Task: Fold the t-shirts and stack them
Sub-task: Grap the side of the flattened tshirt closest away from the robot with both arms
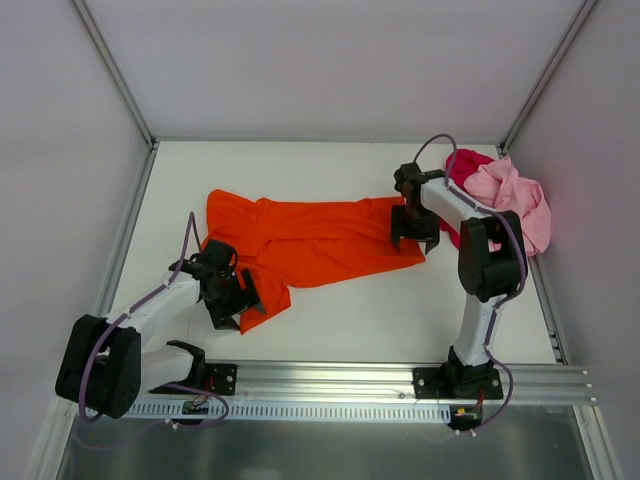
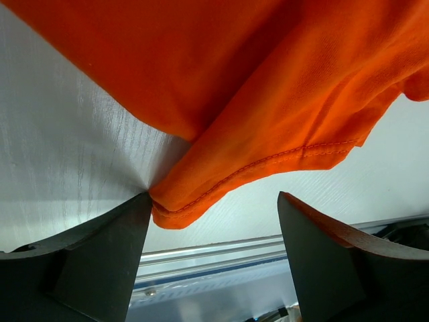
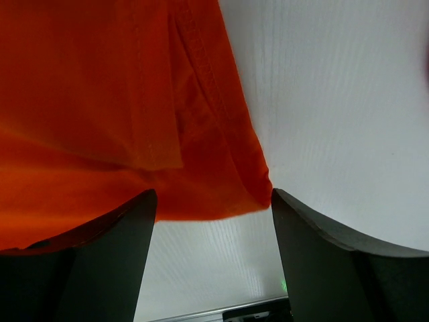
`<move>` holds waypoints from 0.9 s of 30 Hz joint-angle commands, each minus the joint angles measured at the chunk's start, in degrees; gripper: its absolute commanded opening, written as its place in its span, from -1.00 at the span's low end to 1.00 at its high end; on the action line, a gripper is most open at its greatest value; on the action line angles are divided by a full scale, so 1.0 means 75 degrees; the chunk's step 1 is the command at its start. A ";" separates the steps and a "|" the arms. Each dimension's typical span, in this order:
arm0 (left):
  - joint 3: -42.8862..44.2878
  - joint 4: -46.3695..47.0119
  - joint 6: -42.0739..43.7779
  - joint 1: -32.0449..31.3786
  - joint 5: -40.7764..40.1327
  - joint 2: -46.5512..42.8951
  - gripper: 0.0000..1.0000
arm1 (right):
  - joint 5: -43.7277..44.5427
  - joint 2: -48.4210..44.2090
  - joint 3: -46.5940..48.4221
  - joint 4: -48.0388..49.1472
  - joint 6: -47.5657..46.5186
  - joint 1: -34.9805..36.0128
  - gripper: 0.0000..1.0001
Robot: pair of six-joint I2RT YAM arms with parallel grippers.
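left gripper [image 1: 236, 304]: near-left part of the white table [image 1: 350, 325]; jaws stand apart, clamped on nothing
right gripper [image 1: 413, 238]: far-right part of the table, pointing down; jaws wide apart, clamped on nothing
shirt vs left gripper: bright orange soft cloth t-shirt [image 1: 320, 240] has its near-left end at this gripper; in the left wrist view a rolled, stitched hem edge lies in the gap between the dark fingers [image 2: 100, 255]; the hem touches the tip of the finger on that view's left and is apart from the other one
shirt vs right gripper: the shirt's right end lies under this gripper; in the right wrist view a hemmed corner sits between the two fingers, cloth on the left and bare table on the right
orange shirt position: middle of the table, stretched left to right between the two grippers
orange shirt look: flat but wrinkled; long creases run along it; one flap hangs toward the near-left; layers overlap at the right end
other shirts: light pink cloth t-shirt [image 1: 518, 205] bunched in the far-right corner, just right of the right arm; crimson-magenta red cloth t-shirt [image 1: 466, 166] crumpled, touching the pink one on its far-left side; both unfolded, well apart from the left gripper
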 commanded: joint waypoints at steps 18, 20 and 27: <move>0.0117 -0.0207 -0.0058 -0.0079 -0.0504 -0.0039 0.38 | 0.0413 0.0309 -0.0083 0.0097 0.0128 -0.0356 0.12; 0.0117 -0.0207 -0.0058 -0.0079 -0.0516 -0.0039 0.42 | 0.0343 0.0273 -0.0060 0.0074 0.0128 -0.0414 0.08; 0.0257 -0.0230 -0.0023 -0.0079 -0.0679 -0.0097 0.66 | 0.0237 0.0402 -0.0001 0.0027 0.0093 -0.0414 -0.09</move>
